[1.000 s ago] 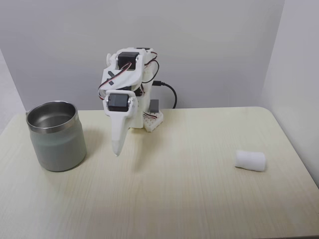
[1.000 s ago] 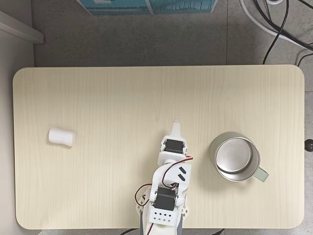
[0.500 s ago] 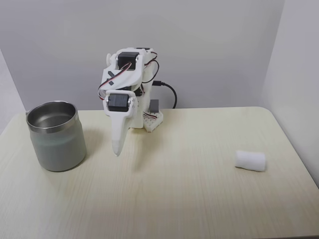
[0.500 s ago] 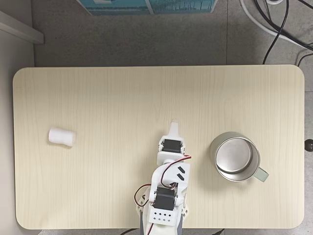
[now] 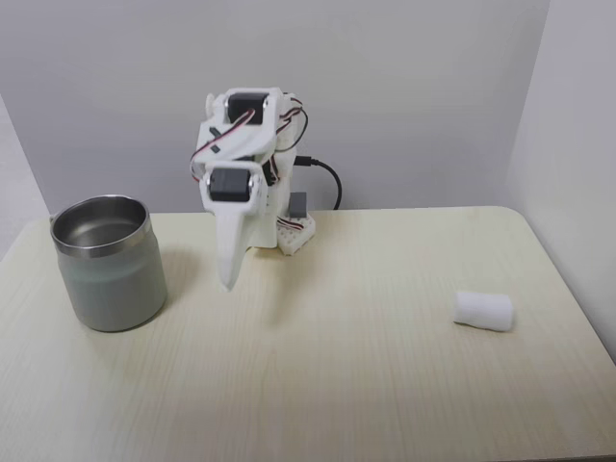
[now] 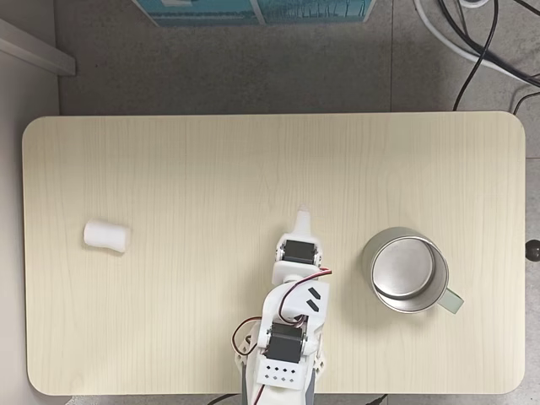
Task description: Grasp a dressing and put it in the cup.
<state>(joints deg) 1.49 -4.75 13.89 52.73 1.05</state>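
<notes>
While the tool hangs pinched together, empty; dressing, cup unlabelled.

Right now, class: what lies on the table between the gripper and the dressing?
Nothing: in both fixed views only bare table separates the gripper from the dressing. The cup stands on the gripper's other side.

Setting: small indoor robotics test bench — lab or office corner. Evidence: pale wood-laminate table with rounded corners, standing on grey speckled floor; plain grey-white walls enclose it on two sides in a fixed view. White 3D-printed hobby arm is mounted at the table's 6 o'clock edge, servo wiring exposed. Black cables trail across the floor at 1 o'clock — a teal box at 12 o'clock.
</notes>
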